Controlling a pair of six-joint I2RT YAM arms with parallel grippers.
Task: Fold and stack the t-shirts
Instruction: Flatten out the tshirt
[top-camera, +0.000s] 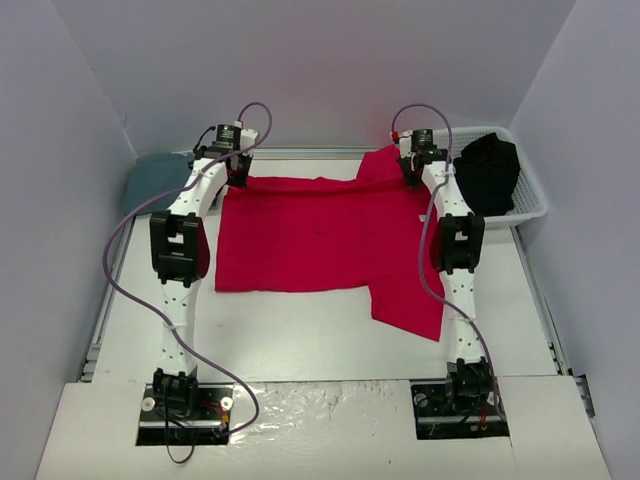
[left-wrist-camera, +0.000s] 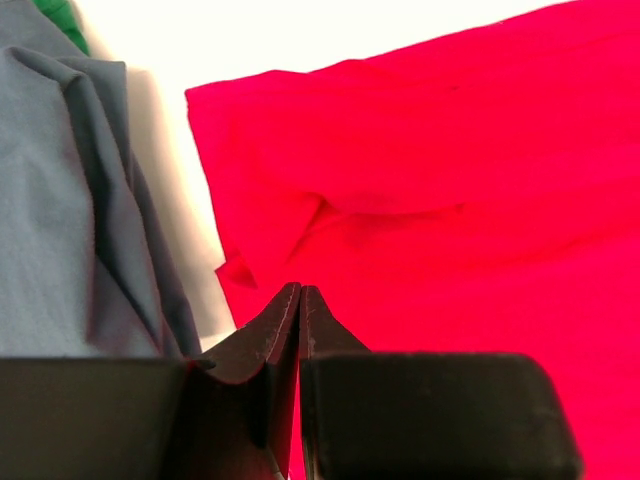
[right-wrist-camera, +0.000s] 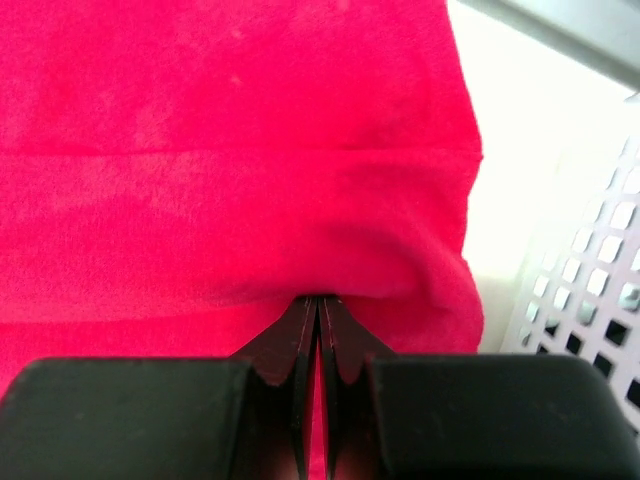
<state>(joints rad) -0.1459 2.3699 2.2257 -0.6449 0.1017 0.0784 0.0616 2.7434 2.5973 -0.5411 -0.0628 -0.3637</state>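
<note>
The red t-shirt (top-camera: 310, 235) lay spread across the middle of the white table (top-camera: 300, 335). It was soft, matte cloth with shallow creases, its main part roughly rectangular, and one flap reached toward the near edge on the right side. Both arms reached over it to its far edge.

The left pincer (top-camera: 238, 172) sat at the far left corner with its dark jaws pressed together. The wrist view showed the tips right at the shirt's edge beside a small turned-up tab of cloth, but not whether any cloth was caught between them. The right pincer (right-wrist-camera: 318, 300) was also closed, nipping the red t-shirt near its far right corner, where the cloth bulged in a soft ridge over the fingertips.

Just beside the left pincer, on the far left of the table, the blue-grey t-shirt (left-wrist-camera: 60, 200) lay rumpled in smooth, deep folds, with a sliver of green (left-wrist-camera: 55, 15) showing beyond it. On the right a white plastic basket (top-camera: 535, 205) with a gridded wall stood near the right pincer. The black t-shirt (top-camera: 488, 172) was heaped in it. Purple cables (top-camera: 125, 250) looped along both arms.
</note>
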